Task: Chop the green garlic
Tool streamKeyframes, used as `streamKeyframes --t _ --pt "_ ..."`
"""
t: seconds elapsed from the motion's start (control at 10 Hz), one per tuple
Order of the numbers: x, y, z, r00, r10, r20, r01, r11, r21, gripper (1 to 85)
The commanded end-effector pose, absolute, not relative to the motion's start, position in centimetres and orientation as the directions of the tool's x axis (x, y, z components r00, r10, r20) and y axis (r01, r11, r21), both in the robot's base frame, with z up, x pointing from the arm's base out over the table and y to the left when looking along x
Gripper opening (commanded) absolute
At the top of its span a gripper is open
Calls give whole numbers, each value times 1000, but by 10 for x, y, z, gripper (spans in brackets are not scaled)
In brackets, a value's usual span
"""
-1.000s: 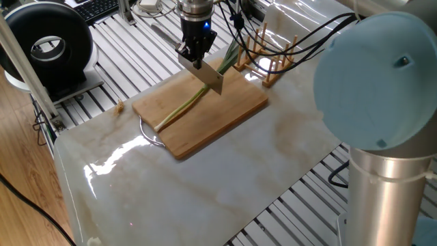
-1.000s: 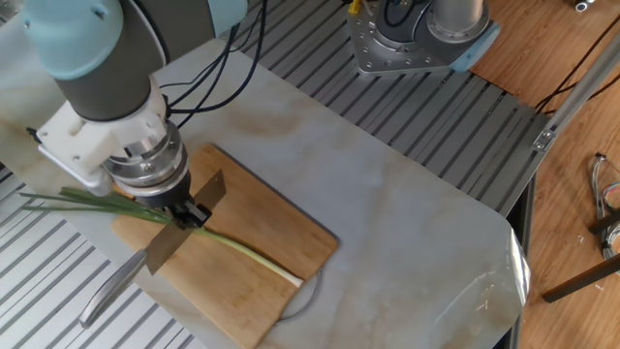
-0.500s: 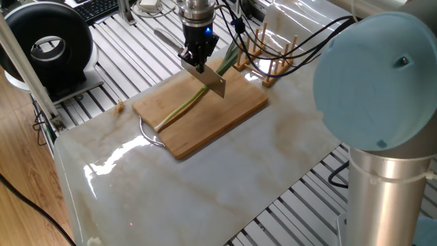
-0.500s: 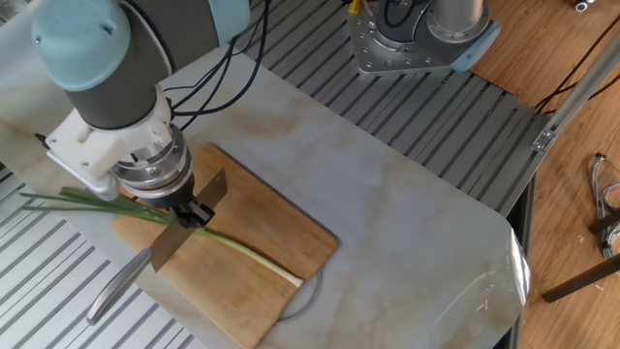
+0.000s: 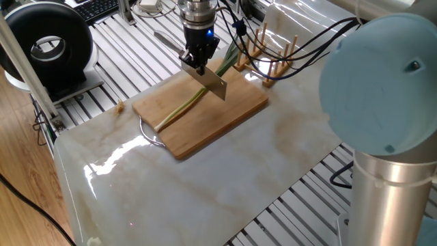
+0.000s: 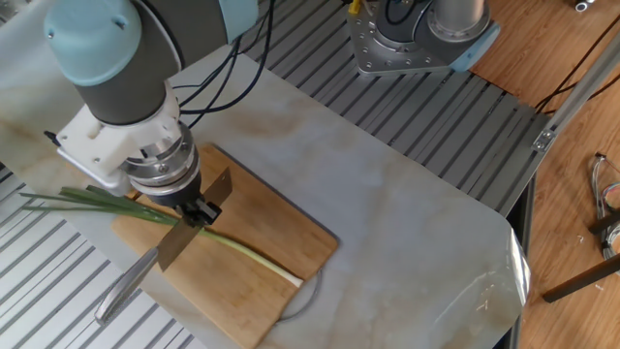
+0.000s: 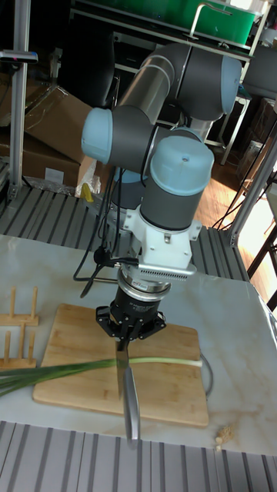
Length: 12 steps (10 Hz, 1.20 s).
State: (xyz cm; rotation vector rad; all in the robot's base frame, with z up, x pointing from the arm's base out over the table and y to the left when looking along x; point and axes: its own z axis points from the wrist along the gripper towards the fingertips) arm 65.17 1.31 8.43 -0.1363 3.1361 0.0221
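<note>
End effector (image 6: 197, 212) clamping flat steel knife (image 6: 194, 221), thin green garlic (image 6: 232, 248), bamboo board (image 6: 281, 233).

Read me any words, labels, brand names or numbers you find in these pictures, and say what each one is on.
None can be read.
Robot arm: no legible marking.
Cutting board: plain wood, no print.
Knife: no visible stamp.
Cardboard box: any print is too dark and small to read.
Keyboard: keys too small to read.
</note>
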Motion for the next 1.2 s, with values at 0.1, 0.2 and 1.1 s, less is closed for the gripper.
streamKeyframes --t 0.1,0.2,1.1 --pt "651 21 85 -996 -92 -17 -93 995 32 13" --pt "648 24 82 -996 -91 -17 -91 995 30 13" --pt "650 23 79 -996 -84 -30 -85 996 38 13"
